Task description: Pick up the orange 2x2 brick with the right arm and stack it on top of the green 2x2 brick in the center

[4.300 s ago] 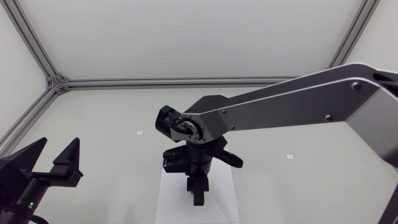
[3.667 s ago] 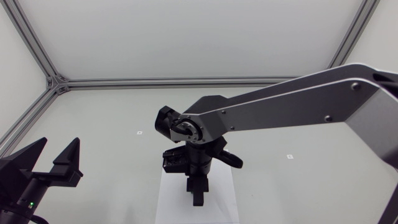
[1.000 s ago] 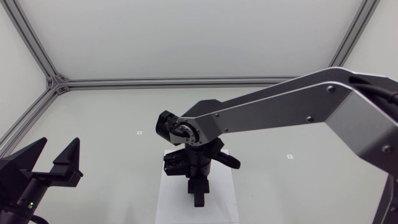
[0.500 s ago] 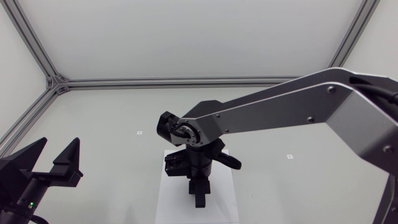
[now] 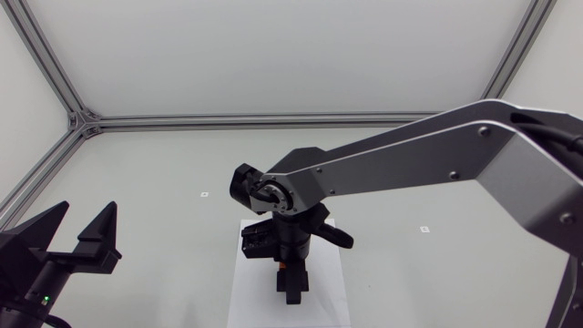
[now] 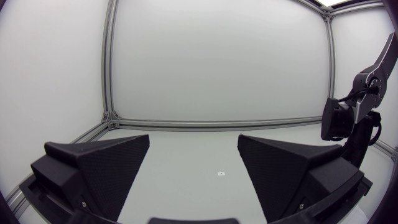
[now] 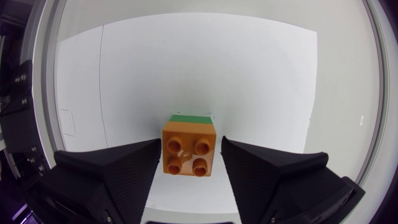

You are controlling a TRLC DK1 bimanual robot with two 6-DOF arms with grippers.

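Atop grn 2x2 (image 7: 191,117): orange 2x2 (image 7: 189,150)

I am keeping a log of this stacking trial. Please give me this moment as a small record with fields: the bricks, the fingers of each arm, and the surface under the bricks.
orange 2x2 brick: studs up, resting on the green 2x2 brick
green 2x2 brick: only a strip shows; stands on the white sheet
right gripper: above the stack, fingers open, one at each side of the orange brick, narrow gaps
left gripper: at the table left side, fingers open, empty
stacking: looks done
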